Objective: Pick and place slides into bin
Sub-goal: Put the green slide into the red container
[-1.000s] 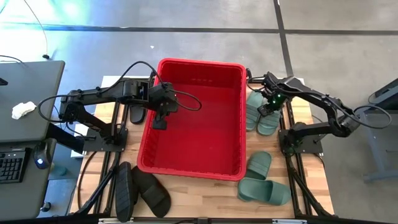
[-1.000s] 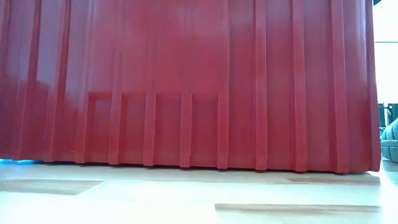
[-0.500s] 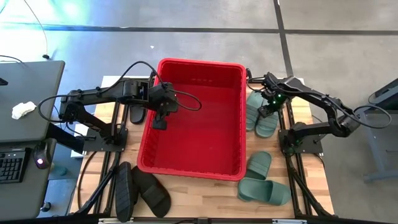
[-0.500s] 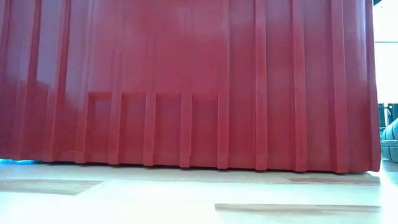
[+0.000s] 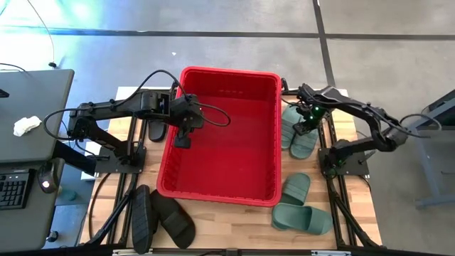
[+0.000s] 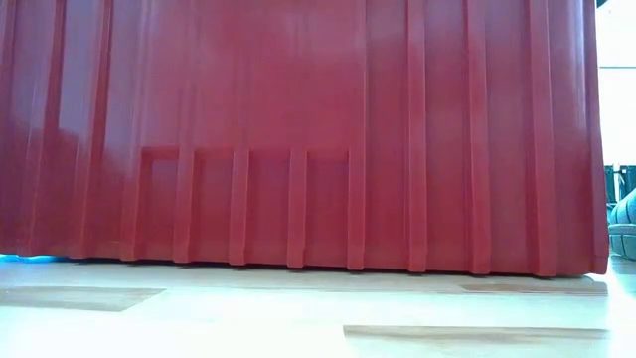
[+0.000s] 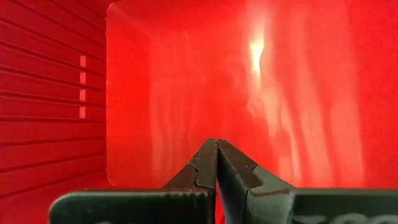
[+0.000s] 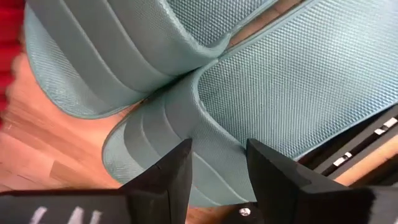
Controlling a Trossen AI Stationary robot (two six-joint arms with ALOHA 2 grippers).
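Observation:
The red bin stands mid-table, with nothing inside it that shows. My left gripper hangs shut inside it by its left wall, over the bare red floor. Two green slides lie side by side on the wood just right of the bin. My right gripper points down at them, open. In the right wrist view its fingers stand on either side of the nearer slide's ribbed strap. Whether they touch it I cannot tell. Both slides rest flat on their soles.
Two more green slides lie near the table's front right. Two black slides lie at the front left. Another black slide lies under my left arm, left of the bin. The bin's ribbed wall fills the low view.
My right arm has leaned slightly further over the two green slides, and its gripper has tipped a little more downward. The slides and the bin have not moved.

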